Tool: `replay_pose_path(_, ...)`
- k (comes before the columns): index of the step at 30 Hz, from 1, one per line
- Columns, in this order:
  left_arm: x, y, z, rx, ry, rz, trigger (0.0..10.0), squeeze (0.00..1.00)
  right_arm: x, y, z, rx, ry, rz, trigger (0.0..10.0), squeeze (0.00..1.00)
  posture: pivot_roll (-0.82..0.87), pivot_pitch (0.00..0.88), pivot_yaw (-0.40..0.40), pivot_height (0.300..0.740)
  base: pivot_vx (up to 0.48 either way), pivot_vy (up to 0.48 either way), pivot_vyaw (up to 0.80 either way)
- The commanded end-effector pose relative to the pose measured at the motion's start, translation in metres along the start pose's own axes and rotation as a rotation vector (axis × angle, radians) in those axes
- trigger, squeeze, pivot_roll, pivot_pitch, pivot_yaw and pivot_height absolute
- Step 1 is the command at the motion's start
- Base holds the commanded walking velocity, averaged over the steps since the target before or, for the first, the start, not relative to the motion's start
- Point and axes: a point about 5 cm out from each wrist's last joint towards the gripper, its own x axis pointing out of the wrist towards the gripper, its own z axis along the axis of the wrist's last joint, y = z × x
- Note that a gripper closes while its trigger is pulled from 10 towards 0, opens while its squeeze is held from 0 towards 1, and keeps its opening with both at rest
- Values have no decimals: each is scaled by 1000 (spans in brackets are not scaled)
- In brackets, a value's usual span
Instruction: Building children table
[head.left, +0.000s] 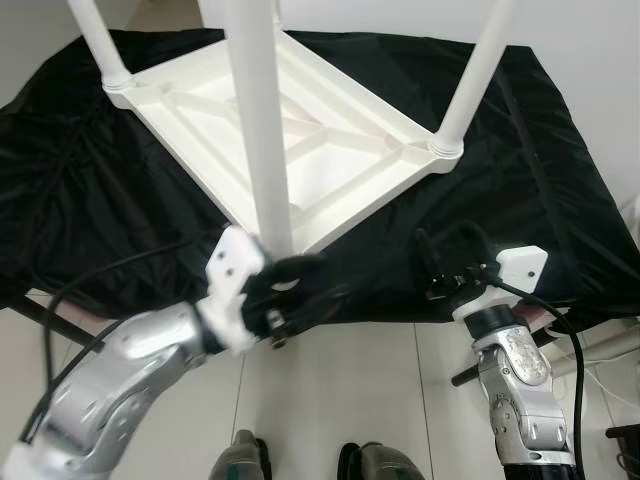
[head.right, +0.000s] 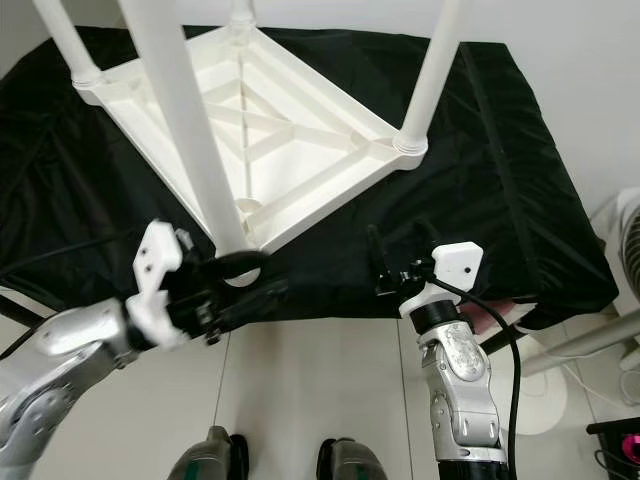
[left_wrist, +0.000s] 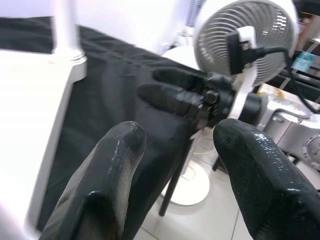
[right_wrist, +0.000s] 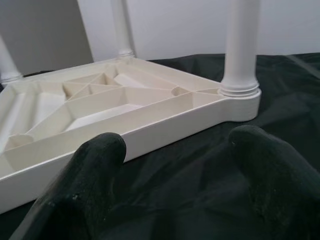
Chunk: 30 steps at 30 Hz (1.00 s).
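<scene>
Item: white plastic children's table (head.left: 300, 130), lying upside down on a tabletop draped in black cloth (head.left: 520, 180). The ribbed underside faces up, its cross-braces and diagonal struts exposed. It sits turned at an angle, one corner pointing toward the robot.

Legs: round white plastic legs stand upright in the corner sockets. The nearest leg (head.left: 262, 130) rises from the corner closest to the robot. Another leg (head.left: 475, 80) stands at the robot's right corner, a third (head.left: 100, 45) at the left corner. The base of a fourth (head.right: 240, 20) is visible at the far corner.

Left hand (head.left: 300, 290): black fingers set at the foot of the nearest leg, at the front edge of the cloth. In the left wrist view the two fingers (left_wrist: 100, 185) stand wide apart with nothing between them.

Right hand (head.left: 450, 255): over the front edge of the cloth, to the right of the near corner, apart from the table. In the right wrist view its fingers (right_wrist: 85, 185) are spread wide, empty, pointing at the table's side rim and the right corner leg.

Surroundings: pale tiled floor (head.left: 350, 400) below the tabletop; a white round-grilled fan on a stand (left_wrist: 245, 45) beyond the tabletop on the robot's right; the robot's feet (head.left: 245, 460) at the lower edge.
</scene>
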Motion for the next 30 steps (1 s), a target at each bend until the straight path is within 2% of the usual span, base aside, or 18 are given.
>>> replay_pose_path(1, 1, 0, -5, -16, 14, 7, 10000, 0, -2, 1, -4, 0, 8, -9, 10000, 0, -8, 161, 38, 740, 0, 0, 0)
replay_pose_path(4, 12, 1, -5, -27, -11, 16, 10000, 0, 1, 2, -5, 7, -6, -27, 10000, 0, -7, 160, 40, 740, 0, 0, 0)
replay_pose_path(6, 19, 4, -4, -6, -22, 64, 10000, 0, 4, 4, -5, 9, -11, -34, 10000, 0, -8, 159, 44, 740, 0, 0, 0)
replay_pose_path(10, 24, 8, -3, 25, -32, 136, 10000, 0, 6, 6, -5, 10, -15, -36, 10000, 0, -8, 158, 46, 740, 0, 0, 0)
replay_pose_path(14, 24, 9, -2, 11, -42, 168, 10000, 0, 6, 7, -5, 12, -16, -38, 10000, 0, -8, 158, 46, 740, 0, 0, 0)
replay_pose_path(16, 19, 12, -1, 24, -42, 295, 10000, 0, 6, 8, -7, 16, -16, -44, 10000, 0, 7, 163, 41, 740, 0, 0, 0)
replay_pose_path(17, 19, 12, -1, 24, -42, 295, 10000, 0, 6, 8, -7, 16, -16, -44, 10000, 0, 7, 163, 41, 740, 0, 0, 0)
replay_pose_path(18, 17, 13, -1, 35, -40, 344, 10000, 0, 7, 8, -8, 18, -16, -45, 10000, 0, 7, 163, 41, 740, 0, 0, 0)
replay_pose_path(20, 17, 13, -1, 35, -40, 344, 10000, 0, 7, 8, -8, 18, -16, -45, 10000, 0, 7, 163, 41, 740, 0, 0, 0)
replay_pose_path(21, 15, 15, -3, 69, -20, 409, 10000, 0, 7, 10, -8, 22, -15, -44, 10000, 0, 7, 163, 41, 740, 0, 0, 0)
replay_pose_path(23, 15, 15, -3, 69, -20, 409, 10000, 0, 7, 10, -8, 22, -15, -44, 10000, 0, 7, 163, 41, 740, 0, 0, 0)
replay_pose_path(24, 13, 20, -4, 123, 8, 510, 10000, 0, 8, 13, -9, 28, -15, -35, 10000, 0, 12, 166, 37, 740, 0, 0, 0)
replay_pose_path(25, 13, 20, -4, 123, 8, 510, 10000, 0, 8, 13, -9, 28, -15, -35, 10000, 0, 12, 166, 37, 740, 0, 0, 0)
replay_pose_path(27, 13, 30, -4, 200, 33, 666, 10000, 0, 10, 17, -11, 38, -13, -24, 10000, 0, 16, 169, 29, 740, 0, 0, 0)
replay_pose_path(29, 13, 30, -4, 200, 33, 666, 10000, 0, 10, 17, -11, 38, -13, -24, 10000, 0, 16, 169, 29, 740, 0, 0, 0)
replay_pose_path(30, 14, 32, -3, 220, 32, 704, 10000, 0, 10, 18, -11, 40, -13, -23, 10000, 0, 16, 169, 29, 740, 0, 0, 0)
